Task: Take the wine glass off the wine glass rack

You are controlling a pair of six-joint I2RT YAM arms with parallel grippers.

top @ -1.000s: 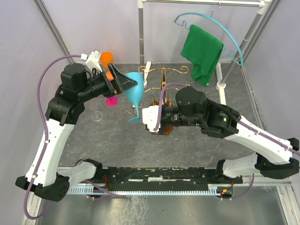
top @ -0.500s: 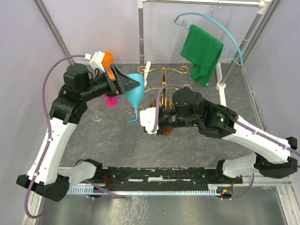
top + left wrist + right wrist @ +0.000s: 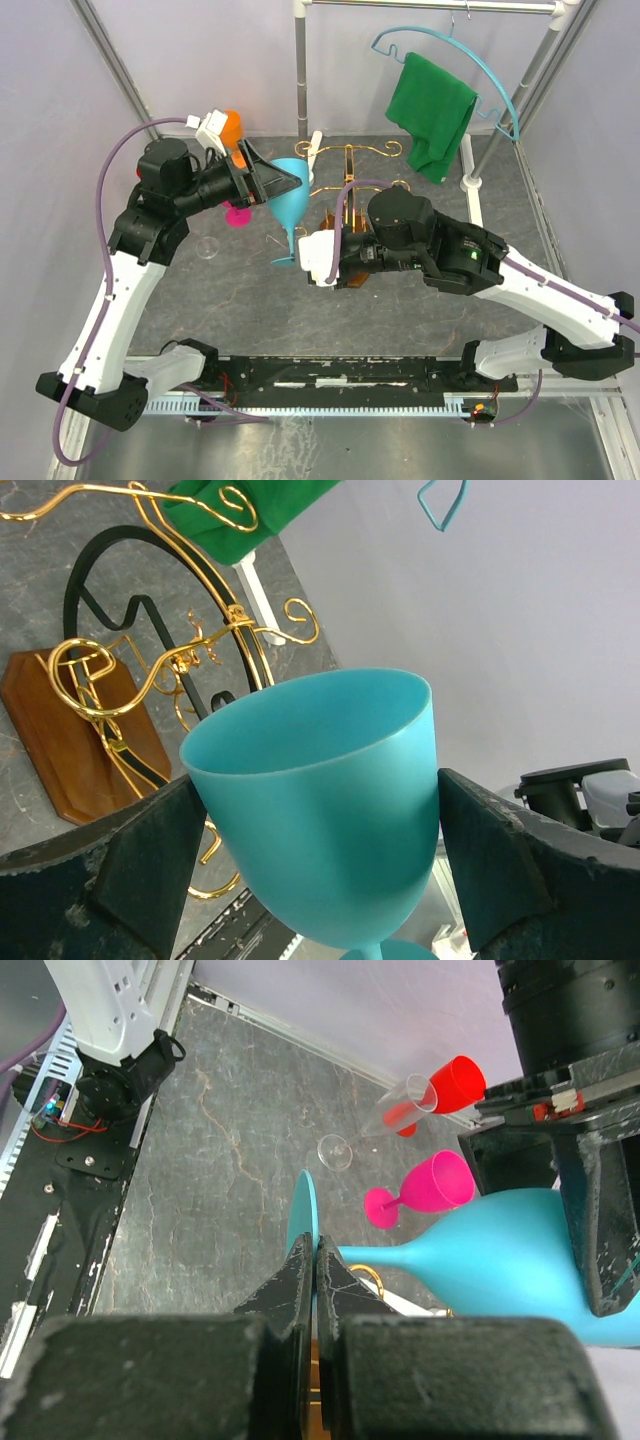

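Note:
The teal wine glass [image 3: 288,198] is held in the air, tilted, just left of the wine glass rack [image 3: 348,152], clear of its gold wire arms. My left gripper [image 3: 283,190] has its jaws spread wide on the bowl [image 3: 330,800], with both fingers [image 3: 150,860] against its sides. My right gripper [image 3: 297,258] is shut on the thin edge of the glass's foot [image 3: 303,1215]. The rack's brown wooden base [image 3: 60,730] and gold curls show behind the bowl in the left wrist view.
A pink glass [image 3: 238,215] and a clear flute with an orange cup [image 3: 228,125] stand on the grey table at back left. A green towel [image 3: 432,110] hangs on a teal hanger from the grey rail [image 3: 430,6] behind the rack.
The right arm has shifted a little left with the glass's foot. The left wrist has turned slightly, still on the bowl. The glass has moved slightly.

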